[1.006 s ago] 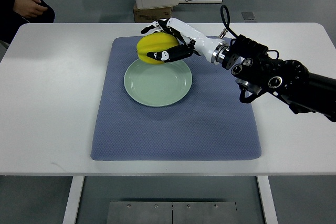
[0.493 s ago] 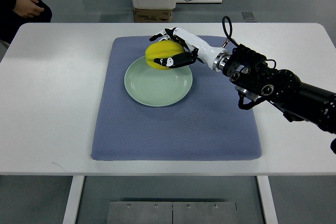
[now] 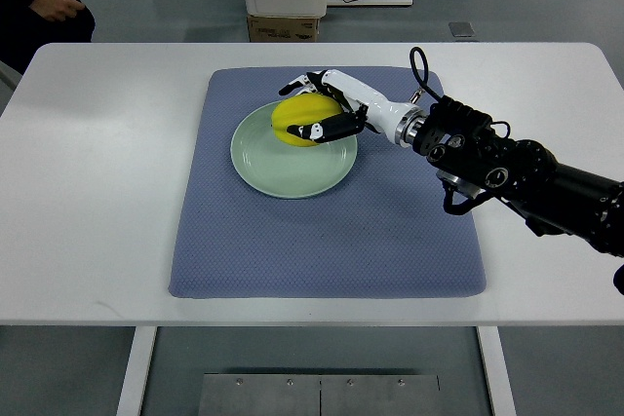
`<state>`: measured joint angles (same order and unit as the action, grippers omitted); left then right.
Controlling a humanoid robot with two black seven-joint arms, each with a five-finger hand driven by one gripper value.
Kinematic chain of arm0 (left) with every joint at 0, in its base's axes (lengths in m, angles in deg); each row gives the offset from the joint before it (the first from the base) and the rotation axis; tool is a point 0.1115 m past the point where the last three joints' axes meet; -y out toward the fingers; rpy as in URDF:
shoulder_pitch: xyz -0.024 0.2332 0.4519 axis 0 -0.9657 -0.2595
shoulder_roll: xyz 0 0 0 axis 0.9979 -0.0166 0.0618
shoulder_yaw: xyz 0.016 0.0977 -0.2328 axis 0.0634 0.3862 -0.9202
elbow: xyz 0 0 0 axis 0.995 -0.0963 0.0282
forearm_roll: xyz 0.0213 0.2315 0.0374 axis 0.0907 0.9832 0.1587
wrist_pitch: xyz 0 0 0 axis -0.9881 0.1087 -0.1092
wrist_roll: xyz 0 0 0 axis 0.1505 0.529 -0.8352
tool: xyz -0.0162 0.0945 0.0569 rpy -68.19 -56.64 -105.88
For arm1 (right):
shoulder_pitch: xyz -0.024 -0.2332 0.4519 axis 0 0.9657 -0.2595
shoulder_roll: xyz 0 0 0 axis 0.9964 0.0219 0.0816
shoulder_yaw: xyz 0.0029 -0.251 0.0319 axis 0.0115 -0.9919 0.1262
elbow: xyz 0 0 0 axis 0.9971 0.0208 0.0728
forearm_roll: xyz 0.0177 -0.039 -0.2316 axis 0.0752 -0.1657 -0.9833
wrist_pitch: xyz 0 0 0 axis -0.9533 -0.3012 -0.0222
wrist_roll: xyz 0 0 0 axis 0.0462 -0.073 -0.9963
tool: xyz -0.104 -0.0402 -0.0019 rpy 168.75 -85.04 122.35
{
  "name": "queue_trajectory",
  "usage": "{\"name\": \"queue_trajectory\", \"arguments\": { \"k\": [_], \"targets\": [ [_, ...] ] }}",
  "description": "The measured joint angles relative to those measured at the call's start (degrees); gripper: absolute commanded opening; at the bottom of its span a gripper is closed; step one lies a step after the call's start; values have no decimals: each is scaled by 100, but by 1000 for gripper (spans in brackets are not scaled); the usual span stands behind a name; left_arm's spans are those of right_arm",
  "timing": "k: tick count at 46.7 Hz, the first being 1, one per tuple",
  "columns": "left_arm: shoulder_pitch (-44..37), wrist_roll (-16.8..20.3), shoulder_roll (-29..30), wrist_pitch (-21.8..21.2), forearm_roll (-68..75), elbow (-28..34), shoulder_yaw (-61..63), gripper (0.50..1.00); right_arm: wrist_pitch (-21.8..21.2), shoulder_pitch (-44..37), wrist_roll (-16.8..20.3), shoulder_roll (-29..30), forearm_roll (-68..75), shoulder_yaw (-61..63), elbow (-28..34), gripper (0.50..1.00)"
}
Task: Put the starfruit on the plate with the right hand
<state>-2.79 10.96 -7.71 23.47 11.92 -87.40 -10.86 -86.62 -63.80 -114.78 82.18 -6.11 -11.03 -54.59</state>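
Yellow starfruit (image 3: pixel 295 117), half-hidden by right hand (image 3: pixel 322 109), over plate (image 3: pixel 292 168).

The robot hand (image 3: pixel 317 109) is white with black fingertips, and behind it a black cable loops above the bulky black forearm (image 3: pixel 507 168).

Brightness: the scene is evenly and brightly lit from overhead
Shadows: soft, faint ones are cast on the blue-grey textured mat (image 3: pixel 322 231)
Glare: a mild sheen is seen on the white rectangular table (image 3: pixel 88 182)
Focus: sharp throughout; no blur is noted
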Motion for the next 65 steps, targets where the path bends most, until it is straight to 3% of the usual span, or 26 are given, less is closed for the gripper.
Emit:
{"name": "queue_trajectory", "arguments": {
  "k": [5, 17, 34, 45, 55, 65],
  "targets": [
    [0, 0, 0, 0, 0, 0, 0, 1000, -91, 1, 1, 0, 1, 3, 0, 882],
    [1, 0, 0, 0, 0, 0, -2, 1000, -111, -25, 1, 0, 7, 14, 8, 974],
    [1, 0, 0, 1, 0, 0, -1, 1000, -119, -122, 6, -10, 48, 592, 13, 1000],
    [0, 0, 0, 1, 0, 0, -2, 1000, -98, -61, 267, -589, 758, 1097, -8, 1000],
    [1, 1, 0, 1, 0, 0, -3, 1000, -142, -6, 170, -1138, 1240, 1558, -15, 1000],
    [2, -2, 0, 1, 0, 0, -2, 1000, -481, 398, 88, -1530, 1273, 2196, -77, 993]
  ]
}}
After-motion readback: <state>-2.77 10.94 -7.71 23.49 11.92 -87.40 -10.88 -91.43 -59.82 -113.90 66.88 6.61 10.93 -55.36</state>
